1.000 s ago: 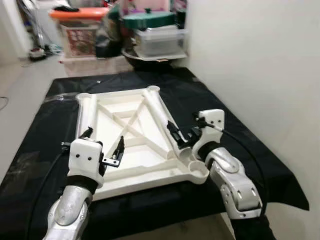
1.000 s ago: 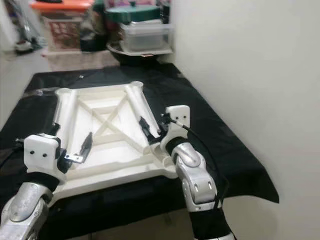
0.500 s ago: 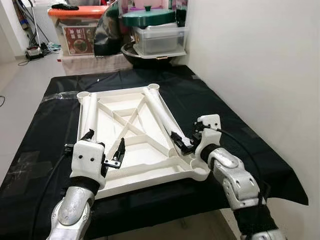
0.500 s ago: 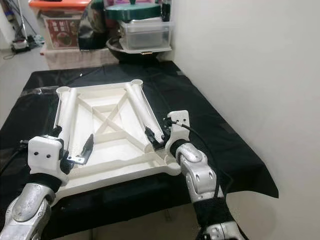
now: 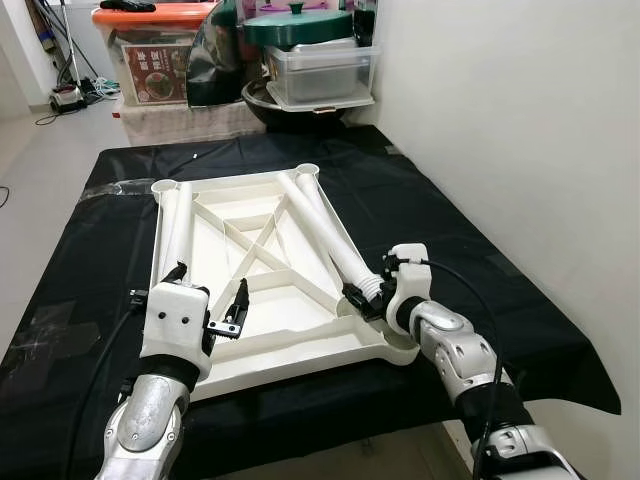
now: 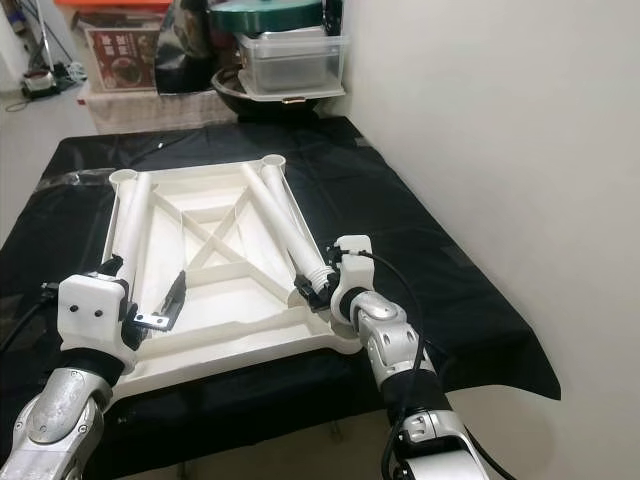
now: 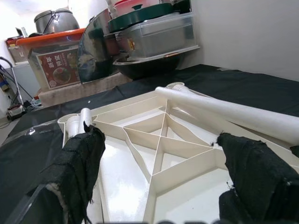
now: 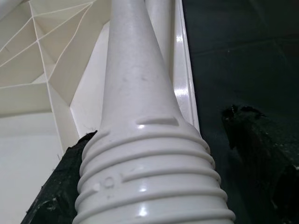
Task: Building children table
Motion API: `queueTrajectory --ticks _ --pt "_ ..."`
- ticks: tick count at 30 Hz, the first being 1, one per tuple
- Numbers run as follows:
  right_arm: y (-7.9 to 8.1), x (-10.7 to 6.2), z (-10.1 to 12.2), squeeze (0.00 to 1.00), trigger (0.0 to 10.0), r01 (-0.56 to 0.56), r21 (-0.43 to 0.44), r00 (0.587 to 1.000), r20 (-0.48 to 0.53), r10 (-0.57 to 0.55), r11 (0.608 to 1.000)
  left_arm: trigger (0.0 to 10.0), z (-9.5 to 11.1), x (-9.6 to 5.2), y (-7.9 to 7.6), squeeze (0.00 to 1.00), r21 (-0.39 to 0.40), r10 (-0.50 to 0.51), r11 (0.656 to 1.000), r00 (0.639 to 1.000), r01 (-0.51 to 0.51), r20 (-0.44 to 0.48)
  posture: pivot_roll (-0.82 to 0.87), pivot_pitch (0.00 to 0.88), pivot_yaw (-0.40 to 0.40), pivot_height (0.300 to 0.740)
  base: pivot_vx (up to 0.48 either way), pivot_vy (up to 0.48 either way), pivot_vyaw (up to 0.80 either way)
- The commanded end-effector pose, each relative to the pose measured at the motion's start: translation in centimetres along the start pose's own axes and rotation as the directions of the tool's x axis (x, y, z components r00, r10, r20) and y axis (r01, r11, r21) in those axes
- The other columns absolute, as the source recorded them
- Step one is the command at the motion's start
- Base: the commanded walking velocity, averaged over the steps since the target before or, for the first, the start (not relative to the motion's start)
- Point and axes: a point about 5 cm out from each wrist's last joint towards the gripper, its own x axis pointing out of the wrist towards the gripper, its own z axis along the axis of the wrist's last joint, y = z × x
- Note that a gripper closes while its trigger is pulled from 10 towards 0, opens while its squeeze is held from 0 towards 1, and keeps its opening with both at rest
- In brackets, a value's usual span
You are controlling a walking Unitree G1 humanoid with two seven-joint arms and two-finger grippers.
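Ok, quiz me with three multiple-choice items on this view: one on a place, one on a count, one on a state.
1. Where is the right gripper?
A. At the threaded end of a table leg
B. Over the storage boxes
C. On the floor

2. How many white legs lie in the upturned tabletop?
A. One
B. Two
C. Four

3. The left gripper is:
A. Shut on a leg
B. Open over the tabletop
C. Clamped on the black cloth

Answers: 1 A, its jaws flank the ribbed end. 2 C, two along each side. 3 B, its jaws stand apart, holding nothing.
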Motion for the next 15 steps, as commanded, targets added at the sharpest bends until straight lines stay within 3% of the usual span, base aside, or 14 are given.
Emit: queueTrajectory --ticks 1,2,3,4,6,7,15 --pt "-0.3 0.1 -0.7 0.0 10.0 0.003 0.031 1.0 -0.03 -0.002 1.0 10.0 -0.4 0.0 0.1 0.0 0.01 0.008 1.0 1.0 -0.008 -0.025 0.04 0.0 -0.04 0.74 0.0 0.0 0.0" --pt "-0.3 0.1 -0.7 0.0 10.0 0.003 0.031 1.0 -0.03 -0.002 1.0 10.0 -0.4 0.0 0.1 0.0 0.01 0.008 1.0 1.0 -0.008 -0.025 0.04 0.0 -0.04 0.74 0.0 0.0 0.0" --pt "-0.3 0.1 -0.9 0.0 6.8 0.001 0.046 0.999 -0.033 0.001 0.999 10.0 -0.4 0.0 0.2 0.0 0.012 0.009 1.0 1.0 -0.009 -0.023 0.04 0.0 -0.038 0.74 0.0 0.0 0.0" --pt "-0.4 0.1 -0.7 0.0 1.6 -0.001 0.055 1.0 -0.016 0.002 0.998 10.0 -0.3 0.0 0.2 0.0 0.012 0.01 1.0 1.0 -0.01 -0.021 0.04 0.0 -0.038 0.74 0.0 0.0 0.0" --pt "-0.4 0.1 -0.5 0.0 1.6 -0.004 0.06 1.0 0.0 0.004 0.998 10.0 -0.3 0.0 0.2 0.0 0.012 0.01 1.0 1.0 -0.01 -0.02 0.04 0.0 -0.038 0.74 0.0 0.0 0.0" --pt "-0.4 0.1 -0.2 0.0 0.0 -0.004 0.065 1.0 0.022 0.003 0.998 10.0 -0.3 0.1 0.2 0.0 0.012 0.01 1.0 1.0 -0.01 -0.019 0.03 0.0 -0.036 0.74 0.0 0.0 0.0" --pt "0.8 -0.2 1.3 0.0 0.0 -0.093 0.05 0.981 0.175 0.083 0.994 10.0 -0.3 0.2 0.1 0.0 0.017 -0.001 1.0 1.0 0.002 -0.015 0.03 0.0 -0.029 0.74 0.0 0.0 0.0"
